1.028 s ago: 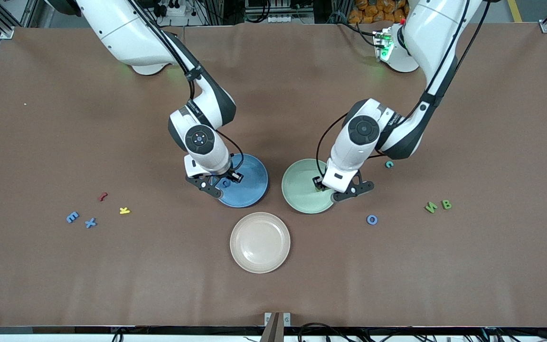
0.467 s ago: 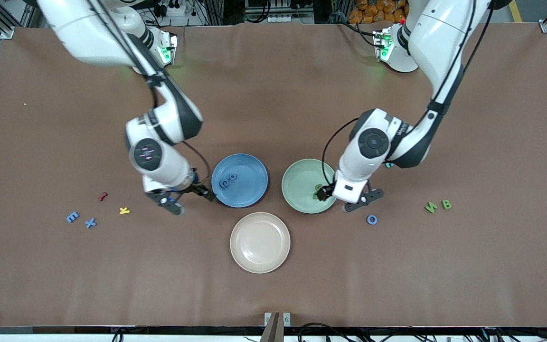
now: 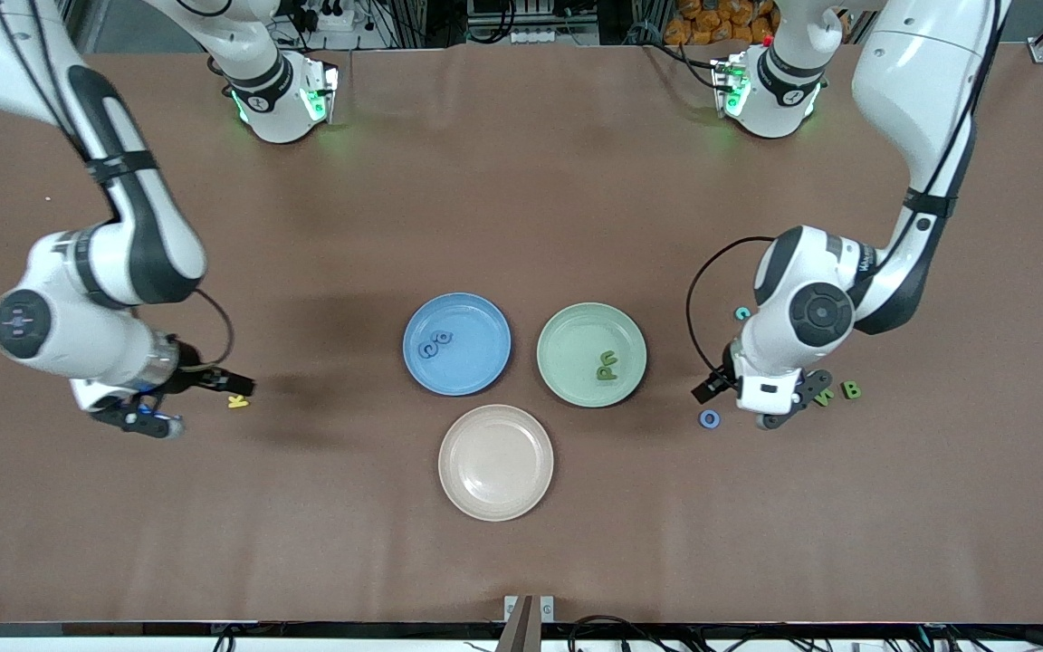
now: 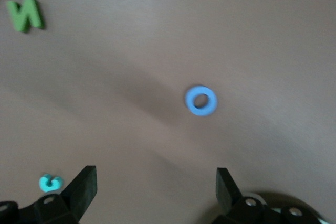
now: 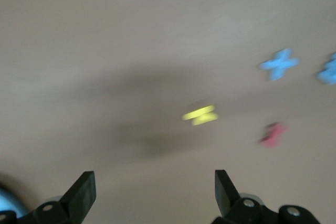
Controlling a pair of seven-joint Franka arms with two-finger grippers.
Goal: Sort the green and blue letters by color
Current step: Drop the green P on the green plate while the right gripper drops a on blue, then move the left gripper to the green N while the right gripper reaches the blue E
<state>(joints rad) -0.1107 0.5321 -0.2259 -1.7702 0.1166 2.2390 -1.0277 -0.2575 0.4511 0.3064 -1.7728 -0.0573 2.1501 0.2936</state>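
Lying apart from left fingers (image 4: 84, 187), spread: blue O (image 4: 201, 100).

Table (image 3: 521, 181) is covered in a matt brown sheet, looks like paper or thin vinyl, with faint creases. My arms have glossy white plastic shells with matt black joints. The blue plate (image 3: 476, 312), green plate (image 3: 576, 321) and beige plate (image 3: 495, 462) look like smooth, slightly shiny plastic or glaze. The green letters (image 3: 607, 365) on the green one look like matt foam.

Left tool (image 4: 152, 195) hangs well above the table, fingers spread; right tool (image 5: 152, 195) likewise, empty.
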